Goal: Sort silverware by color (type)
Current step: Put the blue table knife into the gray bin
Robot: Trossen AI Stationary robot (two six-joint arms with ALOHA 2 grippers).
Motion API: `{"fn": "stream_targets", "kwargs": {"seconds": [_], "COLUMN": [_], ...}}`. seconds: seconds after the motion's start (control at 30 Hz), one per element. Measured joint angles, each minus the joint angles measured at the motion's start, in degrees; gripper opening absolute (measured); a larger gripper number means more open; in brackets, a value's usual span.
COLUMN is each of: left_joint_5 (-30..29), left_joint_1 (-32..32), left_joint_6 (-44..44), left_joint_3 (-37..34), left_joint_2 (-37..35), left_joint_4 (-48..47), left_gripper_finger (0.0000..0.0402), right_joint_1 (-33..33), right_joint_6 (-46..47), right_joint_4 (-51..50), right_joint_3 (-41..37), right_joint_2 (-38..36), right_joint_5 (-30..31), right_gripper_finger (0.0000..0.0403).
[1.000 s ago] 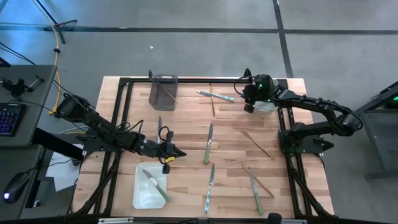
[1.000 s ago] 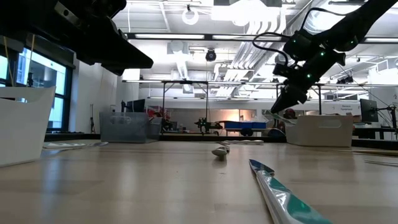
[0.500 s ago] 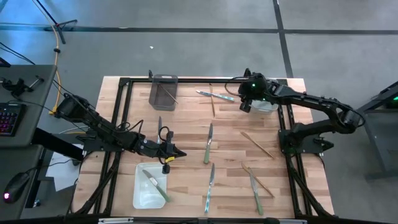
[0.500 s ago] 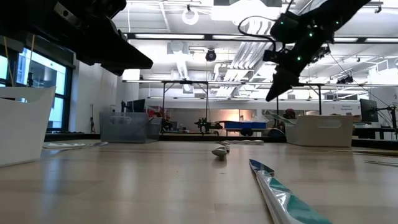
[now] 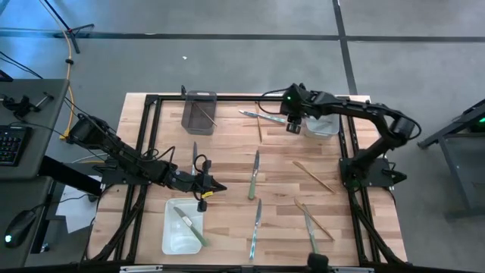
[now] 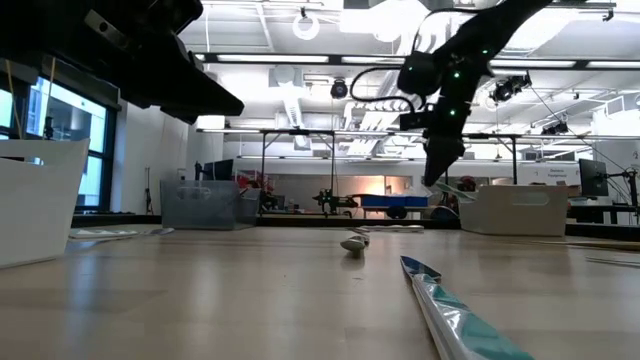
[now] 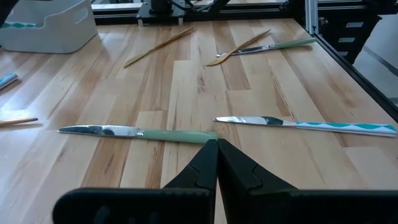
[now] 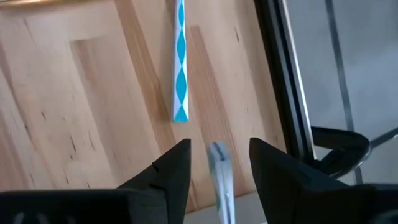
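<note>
Your right end effector (image 5: 294, 126) hung spread, empty, by the teal-patterned utensil (image 5: 270, 117); best centered over its handle w/ fingers straddling before descending.

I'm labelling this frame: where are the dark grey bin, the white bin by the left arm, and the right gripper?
Dark grey rectangular bin (image 5: 198, 111): high view, its floor.
White rectangular bin (image 5: 173, 236): high view, bare floor.
Right gripper (image 5: 293, 127): high view, between the fingertips.

Two dark, slim jointed arms carry black cables, the right arm (image 5: 356, 114) showing what seems a green light.
</note>
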Motion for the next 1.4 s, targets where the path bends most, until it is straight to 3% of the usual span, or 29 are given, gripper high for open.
{"fn": "stream_targets", "kwargs": {"seconds": [0.27,0.47,0.73,0.93,1.13,1.23,1.4], "left_joint_5": [0.0,0.0,0.1,0.1,0.0,0.0,-1.0], "left_joint_1": [0.0,0.0,0.0,-0.3,-1.2,-1.2,-1.2], "left_joint_6": [-0.1,0.0,0.0,0.0,0.0,0.0,0.0], "left_joint_3": [0.0,0.0,0.0,0.0,0.0,0.0,0.0], "left_joint_2": [0.0,0.0,0.0,0.0,0.0,0.0,0.0], "left_joint_4": [-0.7,-0.7,-0.9,-1.8,-1.9,-1.9,-1.9], "left_gripper_finger": [0.0000,0.0000,0.0000,0.0000,0.0000,0.0000,0.0000], "right_joint_1": [-0.7,-0.6,4.1,8.2,8.4,6.9,5.0], "right_joint_6": [-0.5,-1.3,-0.1,3.5,5.0,7.6,12.6], "right_joint_4": [-3.3,-4.9,-2.7,11.4,38.6,50.7,60.7], "right_joint_3": [2.7,2.7,1.8,-8.2,-25.5,-32.0,-37.7], "right_joint_2": [3.2,2.4,-7.1,-21.1,-31.9,-33.9,-34.3], "right_joint_5": [1.4,1.6,3.2,12.2,25.5,23.7,17.5], "right_gripper_finger": [0.0098,0.0016,0.0012,0.0008,0.0006,0.0006,0.0005]}}
